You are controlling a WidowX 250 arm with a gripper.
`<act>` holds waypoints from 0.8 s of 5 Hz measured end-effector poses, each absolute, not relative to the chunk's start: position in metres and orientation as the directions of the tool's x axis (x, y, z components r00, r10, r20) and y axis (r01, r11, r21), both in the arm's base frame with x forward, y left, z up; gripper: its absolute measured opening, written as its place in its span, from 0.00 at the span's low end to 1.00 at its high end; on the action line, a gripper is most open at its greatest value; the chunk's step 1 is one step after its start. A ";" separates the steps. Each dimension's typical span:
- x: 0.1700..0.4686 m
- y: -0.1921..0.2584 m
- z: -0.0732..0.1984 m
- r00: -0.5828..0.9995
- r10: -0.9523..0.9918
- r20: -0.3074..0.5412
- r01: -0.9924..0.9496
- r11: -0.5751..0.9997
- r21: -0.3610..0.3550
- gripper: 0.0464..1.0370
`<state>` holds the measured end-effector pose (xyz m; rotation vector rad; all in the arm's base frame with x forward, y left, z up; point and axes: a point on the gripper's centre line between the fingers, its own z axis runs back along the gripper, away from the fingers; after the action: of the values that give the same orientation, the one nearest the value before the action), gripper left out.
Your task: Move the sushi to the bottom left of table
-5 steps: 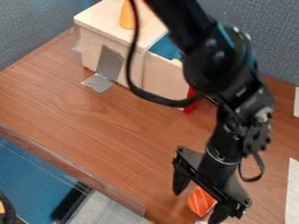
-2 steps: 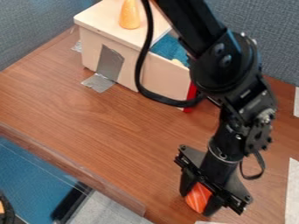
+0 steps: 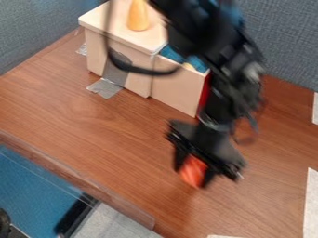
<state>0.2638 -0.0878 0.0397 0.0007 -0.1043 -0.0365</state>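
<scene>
We see the orange, pale-striped sushi (image 3: 192, 173) between the two jaws of the gripper (image 3: 193, 176), right of centre in the lower half of the view. The jaws are clamped on it, one along each side, and they point down at a slant; its orange face shows in the gap between them. We can't tell whether its lower end touches the table (image 3: 93, 135).

Behind them, towards the top, we have a pale wooden box (image 3: 118, 44) with an orange cone (image 3: 138, 17) upright on its top. Its right part is open above, with something blue (image 3: 197, 63) inside, and a red strip (image 3: 203, 95) runs down its right end, close to the arm. The arm's black cable (image 3: 140, 70) loops across the box's front, and grey tape (image 3: 104, 88) runs from that front down onto the table.

White sheets (image 3: 312, 204) lie at the right edge. At lower left, a see-through strip (image 3: 118, 204) lines the slanting table edge.
</scene>
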 end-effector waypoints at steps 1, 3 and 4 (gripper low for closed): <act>0.264 -0.039 0.037 0.993 0.090 0.075 -0.089 0.996 -0.023 0.52; 0.273 0.037 0.022 0.979 0.193 0.067 -0.192 0.981 -0.024 0.52; 0.278 0.043 0.014 0.990 0.114 0.081 -0.113 0.993 -0.017 0.52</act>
<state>0.2778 0.0431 0.0141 -0.0122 -0.0819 0.1141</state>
